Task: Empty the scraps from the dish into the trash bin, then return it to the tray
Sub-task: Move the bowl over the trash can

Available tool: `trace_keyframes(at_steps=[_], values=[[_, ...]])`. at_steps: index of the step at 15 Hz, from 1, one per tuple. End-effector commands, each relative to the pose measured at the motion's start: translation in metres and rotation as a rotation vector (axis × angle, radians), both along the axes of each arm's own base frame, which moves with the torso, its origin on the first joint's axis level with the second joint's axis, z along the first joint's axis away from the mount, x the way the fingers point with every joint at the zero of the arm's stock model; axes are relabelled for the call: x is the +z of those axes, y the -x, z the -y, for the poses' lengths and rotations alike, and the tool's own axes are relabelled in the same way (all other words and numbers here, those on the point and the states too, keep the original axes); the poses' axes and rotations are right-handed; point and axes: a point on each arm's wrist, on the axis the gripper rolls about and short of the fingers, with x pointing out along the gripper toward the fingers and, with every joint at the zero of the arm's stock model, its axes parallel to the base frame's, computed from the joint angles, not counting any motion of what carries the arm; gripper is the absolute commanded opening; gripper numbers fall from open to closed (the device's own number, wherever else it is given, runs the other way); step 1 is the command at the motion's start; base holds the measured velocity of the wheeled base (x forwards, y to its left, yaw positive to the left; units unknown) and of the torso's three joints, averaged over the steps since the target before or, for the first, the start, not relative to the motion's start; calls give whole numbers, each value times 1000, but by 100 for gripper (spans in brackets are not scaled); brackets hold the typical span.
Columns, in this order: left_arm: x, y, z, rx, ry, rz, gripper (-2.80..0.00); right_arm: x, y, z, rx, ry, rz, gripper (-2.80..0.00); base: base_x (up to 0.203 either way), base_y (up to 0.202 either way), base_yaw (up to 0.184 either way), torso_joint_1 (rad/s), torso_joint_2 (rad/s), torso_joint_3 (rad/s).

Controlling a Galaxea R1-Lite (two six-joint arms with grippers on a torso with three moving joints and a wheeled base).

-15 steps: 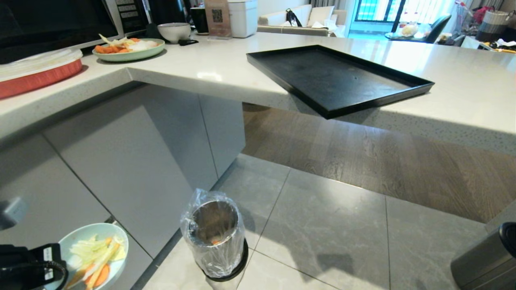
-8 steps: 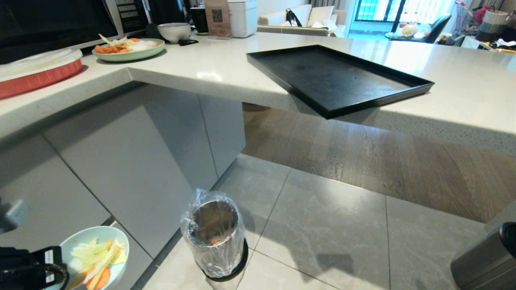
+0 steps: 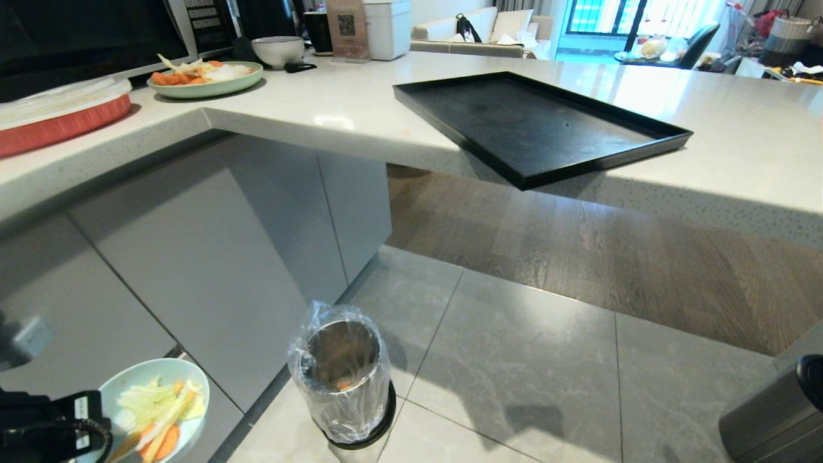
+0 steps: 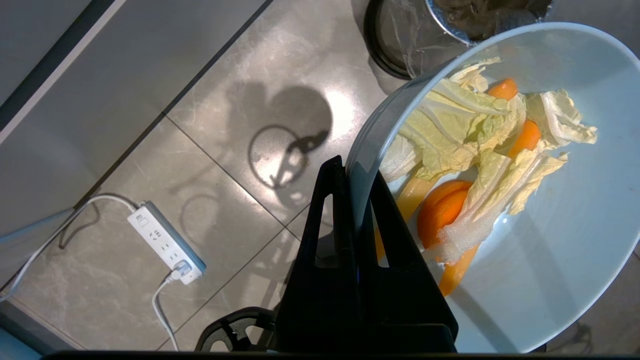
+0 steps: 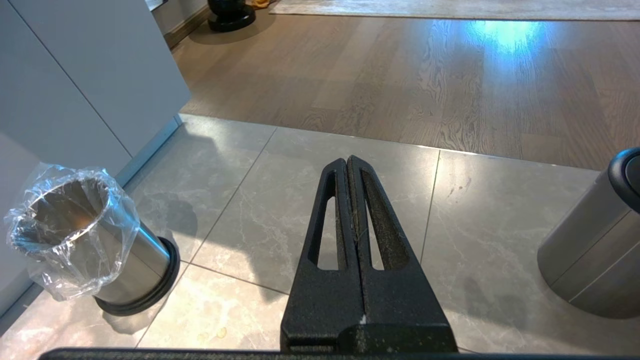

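Slightly shifted toward the trash bin (image 3: 343, 373), the dish (image 3: 154, 405) stays clamped in left gripper (image 4: 356, 172).

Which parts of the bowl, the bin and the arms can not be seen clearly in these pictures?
- Dish, head view: its near side is hidden by the left gripper and cut by the picture's edge.
- Trash bin, left wrist view: mostly hidden behind the dish, cut by the edge.
- Bin's contents, head view: one orange speck, too small to identify.
- Right gripper: outside the head view.
- Dark grey bin: cut off in both views.
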Motion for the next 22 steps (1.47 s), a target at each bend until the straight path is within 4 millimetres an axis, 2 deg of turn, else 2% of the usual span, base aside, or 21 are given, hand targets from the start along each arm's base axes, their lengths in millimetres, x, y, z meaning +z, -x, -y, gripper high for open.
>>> trace_keyframes(at_steps=[1, 11, 22], values=[[0, -1, 2, -13, 2, -4, -280, 0, 0, 0, 0, -1, 1, -280, 0, 0, 0, 0, 0, 0], [-4, -4, 4, -31, 9, -20, -280, 0, 0, 0, 0, -1, 0, -280, 0, 0, 0, 0, 0, 0], [-7, -8, 3, -33, 11, -38, -280, 0, 0, 0, 0, -1, 1, -280, 0, 0, 0, 3, 2, -178]])
